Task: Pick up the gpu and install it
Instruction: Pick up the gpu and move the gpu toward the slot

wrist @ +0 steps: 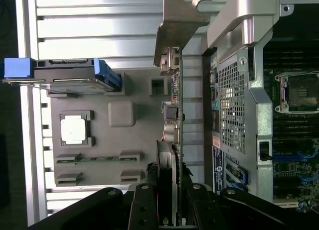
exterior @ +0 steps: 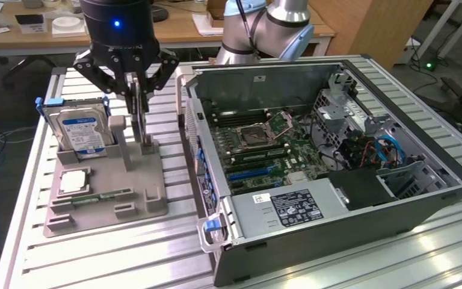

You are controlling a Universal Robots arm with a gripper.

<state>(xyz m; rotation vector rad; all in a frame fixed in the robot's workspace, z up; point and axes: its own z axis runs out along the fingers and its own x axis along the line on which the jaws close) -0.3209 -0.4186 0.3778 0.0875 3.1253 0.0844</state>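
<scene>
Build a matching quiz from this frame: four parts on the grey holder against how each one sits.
Things
1. gpu
2. hard drive
3. processor chip
4. memory stick

States
A. lies flat in a square pocket
B. stands on edge, blue label facing out
C. stands upright, clamped in the gripper
D. lies in a long narrow slot of the grey holder

Pairs: 1-C, 2-B, 3-A, 4-D
</scene>
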